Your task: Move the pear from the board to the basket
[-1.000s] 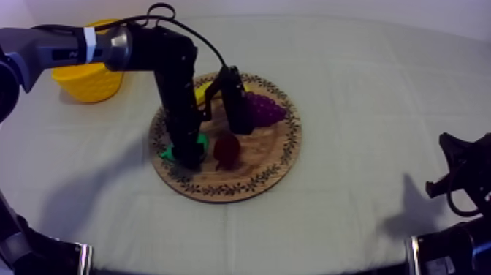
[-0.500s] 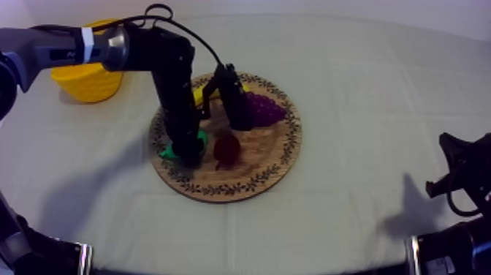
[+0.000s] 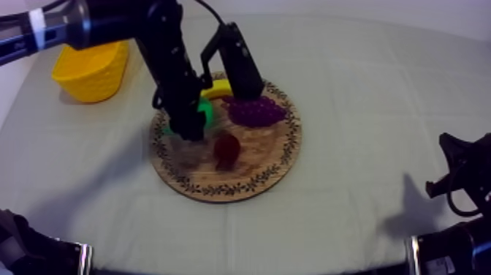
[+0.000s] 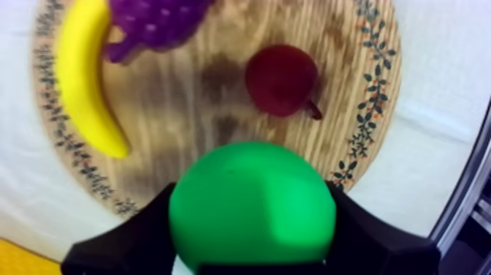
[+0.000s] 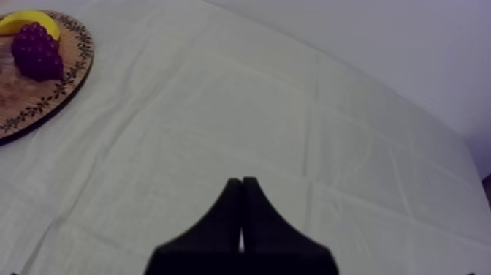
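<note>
So, pear (image 4: pixel 252 212): lifted off the wooden board (image 3: pixel 270 172) since 1 s ago, now above its left part.
Left gripper (image 3: pixel 192 128): clamped round the pear.
Yellow basket (image 3: pixel 91 69): off to the left, so the carry comes next.
Right gripper (image 5: pixel 241 219): fingers together, empty.

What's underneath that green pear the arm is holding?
The wooden board, with the banana, grapes and small red fruit lying on it beyond the pear. The left jaws are shut on the pear, which hides the patch of board straight below.
</note>
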`<act>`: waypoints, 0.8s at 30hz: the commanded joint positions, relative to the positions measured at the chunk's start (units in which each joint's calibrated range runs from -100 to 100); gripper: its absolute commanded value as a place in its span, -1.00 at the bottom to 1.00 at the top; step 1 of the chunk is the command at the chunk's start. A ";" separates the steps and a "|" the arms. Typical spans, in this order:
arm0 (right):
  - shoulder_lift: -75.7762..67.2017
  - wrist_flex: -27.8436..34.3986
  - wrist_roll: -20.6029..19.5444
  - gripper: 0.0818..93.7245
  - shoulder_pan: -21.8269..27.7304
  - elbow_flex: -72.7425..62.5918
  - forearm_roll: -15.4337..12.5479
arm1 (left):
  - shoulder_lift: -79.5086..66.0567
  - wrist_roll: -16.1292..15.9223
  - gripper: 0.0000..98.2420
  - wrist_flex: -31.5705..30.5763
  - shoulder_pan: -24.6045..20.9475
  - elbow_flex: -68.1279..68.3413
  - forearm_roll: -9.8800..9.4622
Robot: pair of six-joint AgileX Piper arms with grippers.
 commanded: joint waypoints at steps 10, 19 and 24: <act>-0.03 0.02 0.01 -0.99 -0.01 -0.02 -0.04 | -8.25 2.05 0.10 8.04 0.08 -8.52 -0.51; -0.03 0.02 0.01 -0.99 -0.01 -0.02 -0.04 | -10.80 8.63 0.03 7.12 -0.11 -7.89 1.00; -0.03 0.02 0.01 -0.99 -0.01 -0.02 -0.04 | -12.68 16.11 -0.03 2.66 0.17 -5.15 0.97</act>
